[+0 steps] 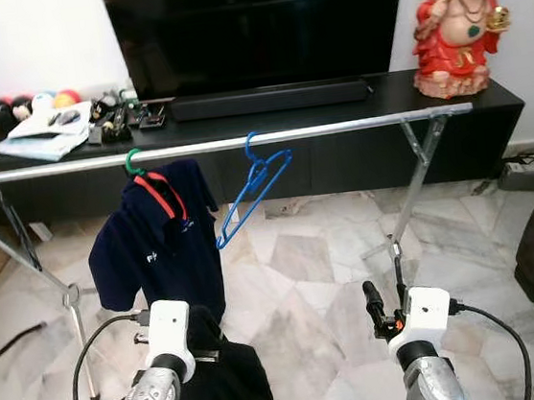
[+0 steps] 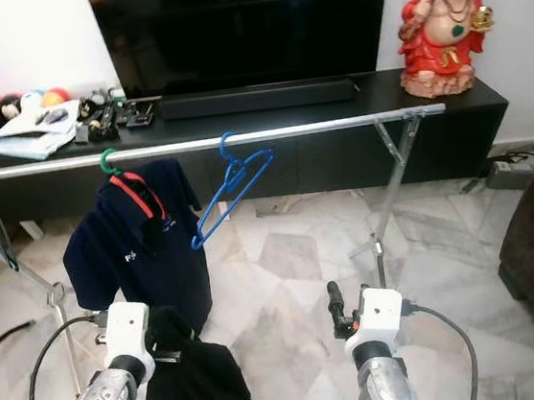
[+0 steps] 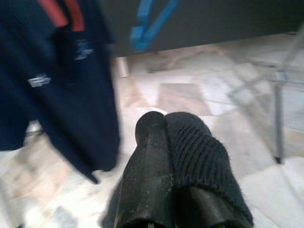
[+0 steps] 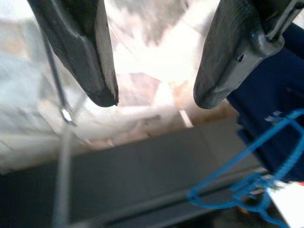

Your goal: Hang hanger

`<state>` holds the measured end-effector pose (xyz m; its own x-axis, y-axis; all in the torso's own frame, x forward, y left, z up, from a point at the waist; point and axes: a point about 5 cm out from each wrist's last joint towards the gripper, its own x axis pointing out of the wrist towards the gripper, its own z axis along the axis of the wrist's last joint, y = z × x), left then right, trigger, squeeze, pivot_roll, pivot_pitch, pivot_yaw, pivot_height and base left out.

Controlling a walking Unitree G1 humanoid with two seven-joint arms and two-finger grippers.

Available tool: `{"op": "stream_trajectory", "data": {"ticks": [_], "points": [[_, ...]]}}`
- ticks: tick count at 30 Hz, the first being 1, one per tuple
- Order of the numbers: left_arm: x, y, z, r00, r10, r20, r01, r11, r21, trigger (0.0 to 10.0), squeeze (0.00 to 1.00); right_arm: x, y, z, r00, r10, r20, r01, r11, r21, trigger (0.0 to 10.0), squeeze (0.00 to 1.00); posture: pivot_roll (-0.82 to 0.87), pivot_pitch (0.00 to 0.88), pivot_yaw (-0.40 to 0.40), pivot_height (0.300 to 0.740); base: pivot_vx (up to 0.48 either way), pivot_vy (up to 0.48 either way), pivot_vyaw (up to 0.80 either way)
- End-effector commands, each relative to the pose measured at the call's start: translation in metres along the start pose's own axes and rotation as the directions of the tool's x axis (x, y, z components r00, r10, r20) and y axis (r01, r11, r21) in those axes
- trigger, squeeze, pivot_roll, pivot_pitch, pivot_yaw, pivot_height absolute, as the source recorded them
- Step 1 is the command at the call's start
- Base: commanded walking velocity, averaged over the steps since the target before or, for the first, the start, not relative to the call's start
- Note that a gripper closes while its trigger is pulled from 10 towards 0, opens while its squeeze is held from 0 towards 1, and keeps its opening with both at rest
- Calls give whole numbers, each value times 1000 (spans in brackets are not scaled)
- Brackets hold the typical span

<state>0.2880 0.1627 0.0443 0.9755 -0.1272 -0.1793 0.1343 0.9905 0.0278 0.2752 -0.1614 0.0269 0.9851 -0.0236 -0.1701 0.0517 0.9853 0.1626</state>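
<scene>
- A blue hanger (image 1: 254,187) is hanging by its hook from the silver rail (image 1: 336,127) of a clothes rack, near the middle of the rail, and it is carrying no garment.
- To the robot's left of it, a navy polo shirt (image 1: 157,246) with a red collar lining is hanging from the same rail on a green-hooked hanger (image 1: 132,162).
- The left pincer (image 3: 164,156) is sitting low, below the navy shirt, with its two fingers pressed together on a dark knitted garment (image 1: 220,379), which is drooping from the wrist towards the marble floor (image 1: 303,263).
- The right pincer (image 4: 154,97) is hovering low in front of the rack, well apart from the blue hanger, with its fingers (image 4: 85,52) spread wide and gripping nothing.
- Behind the rack, a long black bench (image 1: 399,88) is carrying a soundbar, a red laughing figurine (image 1: 456,24) at its right end, and papers and small clutter at its left end.
- A dark television screen (image 1: 256,23) is standing above the bench.
</scene>
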Motion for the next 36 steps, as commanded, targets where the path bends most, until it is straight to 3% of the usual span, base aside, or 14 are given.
{"op": "stream_trajectory", "data": {"ticks": [1, 13, 36], "points": [[1, -1, 8, 999, -14, 34, 13, 1000, 6, 10000, 0, -2, -5, 2, 1000, -29, 4, 29, 999, 18, 10000, 0, 15, 0, 63, 740, 0, 0, 0], [1, -2, 9, 999, -9, 33, 10, 1000, -29, 10000, 0, -3, -9, 4, 999, -53, 0, 53, 998, 34, 10000, 0, 21, 0, 49, 740, 0, 0, 0], [3, 2, 12, 1000, 11, 22, -10, 999, -51, 10000, 0, -1, -4, 7, 999, -50, -4, 51, 998, 37, 10000, 0, 30, 38, 51, 740, 0, 399, 0]]}}
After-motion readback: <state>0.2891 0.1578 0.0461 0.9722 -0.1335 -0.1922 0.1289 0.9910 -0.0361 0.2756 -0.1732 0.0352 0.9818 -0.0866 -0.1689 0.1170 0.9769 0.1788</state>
